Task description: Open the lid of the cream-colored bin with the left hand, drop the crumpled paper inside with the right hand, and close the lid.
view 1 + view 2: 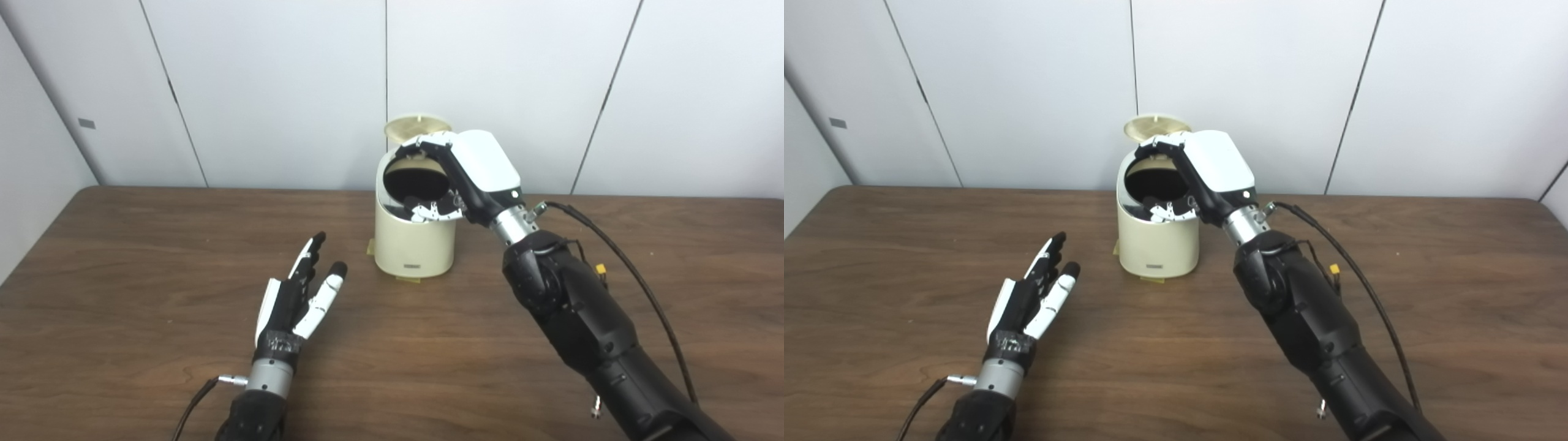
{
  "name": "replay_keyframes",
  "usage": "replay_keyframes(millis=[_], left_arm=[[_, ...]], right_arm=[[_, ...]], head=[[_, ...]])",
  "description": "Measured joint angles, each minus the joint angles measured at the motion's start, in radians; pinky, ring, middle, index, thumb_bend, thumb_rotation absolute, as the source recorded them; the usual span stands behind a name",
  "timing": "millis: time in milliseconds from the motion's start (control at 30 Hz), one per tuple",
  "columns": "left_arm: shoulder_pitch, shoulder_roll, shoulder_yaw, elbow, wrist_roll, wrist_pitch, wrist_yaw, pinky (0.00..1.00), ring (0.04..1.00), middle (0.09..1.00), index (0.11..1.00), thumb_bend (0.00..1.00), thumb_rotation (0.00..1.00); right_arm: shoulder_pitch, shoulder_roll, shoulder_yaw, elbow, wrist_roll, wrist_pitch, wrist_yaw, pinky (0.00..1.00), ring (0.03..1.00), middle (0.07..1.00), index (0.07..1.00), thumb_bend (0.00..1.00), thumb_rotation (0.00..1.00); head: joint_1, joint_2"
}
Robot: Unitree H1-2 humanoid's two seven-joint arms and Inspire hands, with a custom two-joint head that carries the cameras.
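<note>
The right robot hand (456,177) hangs over the bin's dark mouth, fingers curled downward; whether it grips anything I cannot tell. The left robot hand (300,294) hovers released, fingers spread, near the bin. The cream bin (414,245) stands mid-worktop (122,306) toward the back edge, its round lid (418,127) flipped up. Bare wood surrounds it.

The mouth of the cream-colored bin (415,245) is blocked by the right hand (471,174), whose fingers (429,211) curl over its rim, with the raised lid (416,127) closing off the rear. The left hand (300,294) is held above the tabletop (122,306), well apart from the bin. The tabletop between them and along the bin's left flank is unobstructed.
</note>
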Motion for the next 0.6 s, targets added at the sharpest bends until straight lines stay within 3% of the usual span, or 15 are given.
replay_keyframes(millis=[200,600], left_arm=[[0.0,-0.003,0.001,0.006,-0.002,-0.004,0.002,1.0,1.0,1.0,1.0,0.62,0.7],[-0.037,-0.013,0.049,0.058,-0.031,-0.056,0.024,1.0,1.0,0.995,1.0,0.59,0.69]], right_arm=[[0.02,0.003,-0.028,-0.003,0.0,-0.016,-0.064,0.33,0.403,0.511,0.498,0.5,0.0],[0.079,0.002,-0.102,-0.097,0.039,-0.014,-0.076,0.32,0.412,0.524,0.494,0.5,0.0]], head=[[0.008,-0.008],[0.008,-0.025]])
